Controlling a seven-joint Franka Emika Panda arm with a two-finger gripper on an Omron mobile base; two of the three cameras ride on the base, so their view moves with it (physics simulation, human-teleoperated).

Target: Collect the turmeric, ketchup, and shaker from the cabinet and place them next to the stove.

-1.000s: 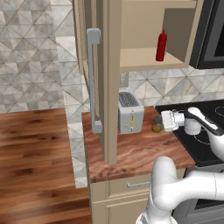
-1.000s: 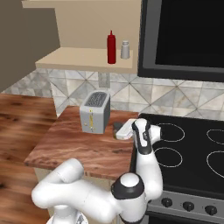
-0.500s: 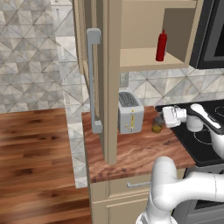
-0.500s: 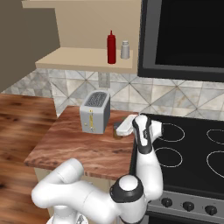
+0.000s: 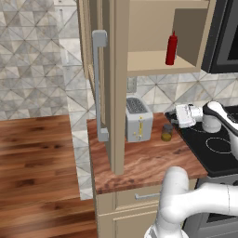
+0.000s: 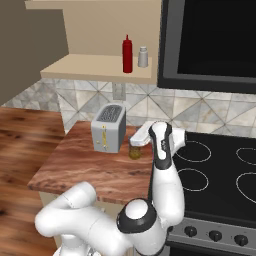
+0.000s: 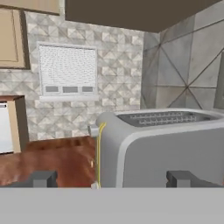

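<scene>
Turmeric (image 5: pixel 166 132) stands on the surface (image 5: pixel 139 158) beside the stove (image 5: pixel 218 148); the open, empty gripper (image 5: pixel 177 115) should lift clear, then reach for the ketchup (image 5: pixel 171 48)

The shaker (image 6: pixel 143 56) stands beside the ketchup (image 6: pixel 127 54) on the cabinet (image 5: pixel 139 63) shelf in the right base view; from the left, the ketchup hides nearly all of it. The gripper covers the upper part of the turmeric (image 6: pixel 135 149) in the right base view. The toaster (image 7: pixel 162 146) runs off the hand view's right edge. The stove (image 5: pixel 214 145) is cut by the left view's right edge.
</scene>
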